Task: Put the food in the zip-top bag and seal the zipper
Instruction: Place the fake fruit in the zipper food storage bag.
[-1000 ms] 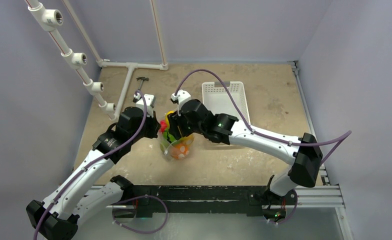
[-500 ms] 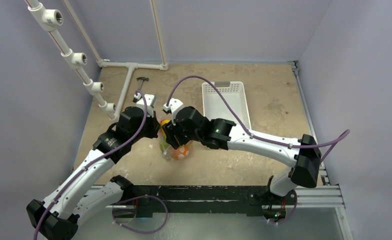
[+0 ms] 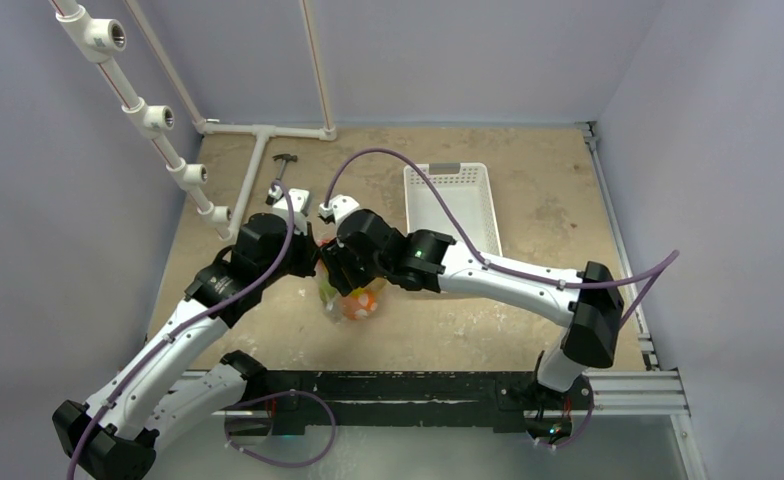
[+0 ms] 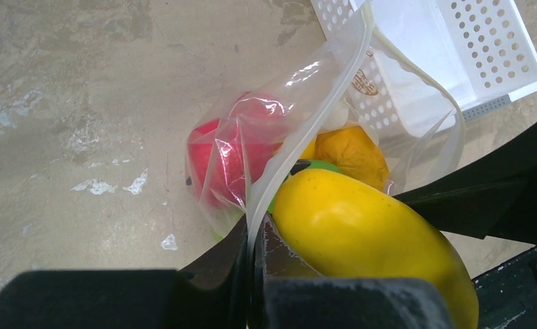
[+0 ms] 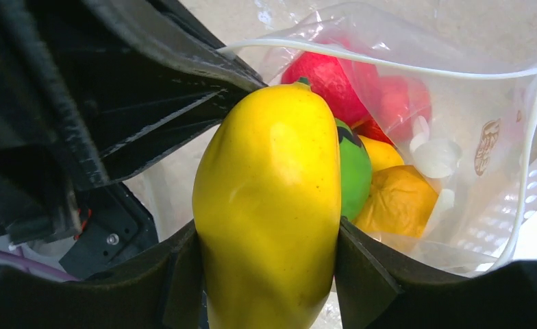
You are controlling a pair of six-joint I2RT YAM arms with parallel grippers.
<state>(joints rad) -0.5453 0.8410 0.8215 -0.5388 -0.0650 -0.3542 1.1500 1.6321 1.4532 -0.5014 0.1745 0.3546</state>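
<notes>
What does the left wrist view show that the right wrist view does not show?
Only the left wrist view: the grey handle of the white basket. Only the right wrist view: the right hand clamping the yellow fruit from both sides. Both: the open zip-top bag with the red fruit, green fruit and orange fruit inside.

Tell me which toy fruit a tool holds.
The big yellow fruit, in the right tool at the bag mouth; the red, green and orange ones lie inside.

Left arm (image 3: 183, 320), right arm (image 3: 508, 282) stretched forward, wrists together; left jaws pinched tight, right jaws spread, gripping.
</notes>
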